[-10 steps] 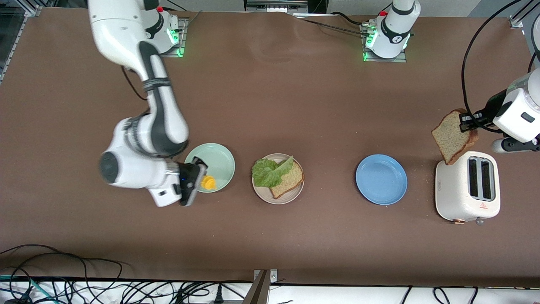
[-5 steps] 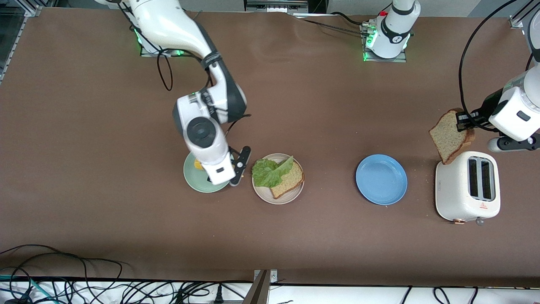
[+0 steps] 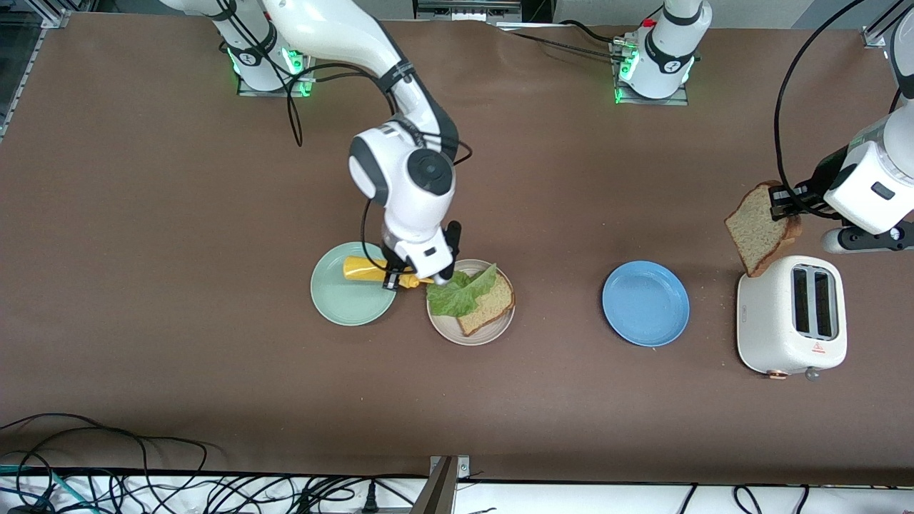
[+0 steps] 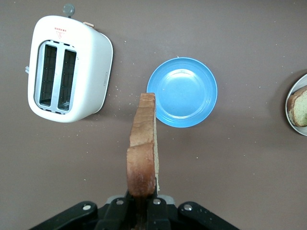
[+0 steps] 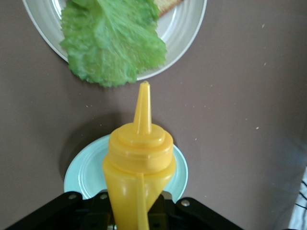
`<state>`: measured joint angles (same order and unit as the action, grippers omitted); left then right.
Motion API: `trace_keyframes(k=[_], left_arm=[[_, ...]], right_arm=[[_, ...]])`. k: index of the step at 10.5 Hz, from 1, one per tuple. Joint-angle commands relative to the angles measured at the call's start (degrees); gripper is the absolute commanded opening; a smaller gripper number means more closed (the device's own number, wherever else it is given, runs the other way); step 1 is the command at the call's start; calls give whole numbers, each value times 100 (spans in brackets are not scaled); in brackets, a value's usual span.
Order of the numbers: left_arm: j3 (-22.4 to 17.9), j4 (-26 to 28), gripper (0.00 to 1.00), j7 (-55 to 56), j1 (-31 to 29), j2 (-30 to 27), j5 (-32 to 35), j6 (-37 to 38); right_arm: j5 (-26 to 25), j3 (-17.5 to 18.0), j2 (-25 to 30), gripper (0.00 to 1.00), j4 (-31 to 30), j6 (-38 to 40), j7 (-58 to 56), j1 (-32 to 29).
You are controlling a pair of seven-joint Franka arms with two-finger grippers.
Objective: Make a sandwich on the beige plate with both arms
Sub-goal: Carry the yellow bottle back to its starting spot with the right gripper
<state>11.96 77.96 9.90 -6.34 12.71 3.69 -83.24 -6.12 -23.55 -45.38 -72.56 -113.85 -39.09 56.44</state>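
Lettuce (image 3: 457, 293) on bread (image 3: 493, 303) on the beige plate (image 3: 471, 334) lies just ahead of the nozzle of the bottle (image 3: 371, 270) clamped in the right gripper (image 3: 408, 275) fingers, while left gripper (image 3: 778, 202) fingers clamp the second slice (image 3: 755, 232) over the toaster (image 3: 791, 315), well apart from that plate.

A robot lab is shown, not a real kitchen. Two white arms (image 3: 403, 178) are bolted to metal bases (image 3: 650, 89) with green lights, at a big brown table (image 3: 143, 250). Black cables (image 3: 143, 485) are piled along the table's edge, and metal frame bars (image 3: 446, 482) are seen. Only a toaster (image 3: 791, 316), plates (image 3: 645, 303) and play-like food are laid out.
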Motion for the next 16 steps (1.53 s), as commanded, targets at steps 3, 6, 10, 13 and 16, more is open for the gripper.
trace_keyframes(k=[3, 6, 10, 13, 16], left_arm=[[-27, 132, 0, -85, 54, -190, -61, 71], [244, 150, 0, 247, 63, -181, -61, 71], [359, 141, 0, 345, 63, -146, -53, 53], [360, 141, 0, 346, 45, -146, -105, 36], [351, 114, 0, 337, -16, -84, -114, -17]], right_arm=[[-205, -167, 3, 0, 93, 91, -54, 52], [74, -317, 205, 0, 75, 91, -422, -71], [1916, -308, 530, 0, 49, 645, -1273, -1149], [3585, -291, 548, 0, 49, 942, -2117, -2185], [4970, -238, 530, 0, -13, 1505, -3005, -3145]])
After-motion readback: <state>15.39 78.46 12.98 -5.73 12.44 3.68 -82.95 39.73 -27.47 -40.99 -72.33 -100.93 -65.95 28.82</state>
